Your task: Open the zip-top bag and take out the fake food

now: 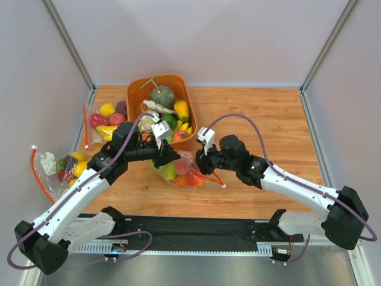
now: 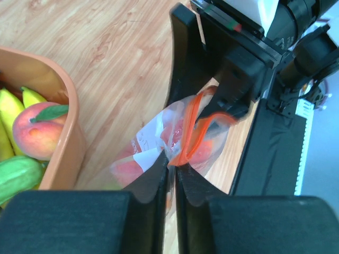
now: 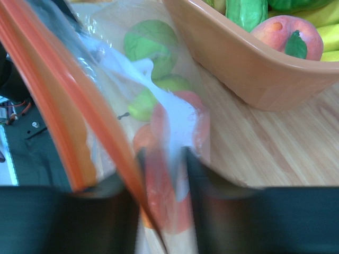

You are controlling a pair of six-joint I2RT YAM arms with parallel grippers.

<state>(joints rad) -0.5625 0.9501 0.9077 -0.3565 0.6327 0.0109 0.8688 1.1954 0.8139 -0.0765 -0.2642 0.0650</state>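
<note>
The clear zip-top bag [image 1: 181, 170] lies on the wooden table just in front of the basket, with its red-orange zip strip [image 2: 193, 135] raised. Green and orange-red fake food [image 1: 189, 177] sits inside it, and shows through the film in the right wrist view [image 3: 151, 39]. My left gripper [image 1: 174, 156] is shut on the bag's edge beside the strip and white label [image 2: 172, 165]. My right gripper [image 1: 200, 165] is at the bag's right side. Its jaws stand a little apart, blurred, with the film and strip [image 3: 69, 106] between them [image 3: 163, 159].
An orange basket [image 1: 178, 80] of fake fruit and a grey-green melon [image 1: 162, 95] stands just behind the bag, and is close in both wrist views [image 2: 69, 106] [image 3: 238, 74]. Two other filled bags [image 1: 107, 119] [image 1: 65, 167] lie at the left. A black base rail [image 1: 190, 226] runs along the near edge.
</note>
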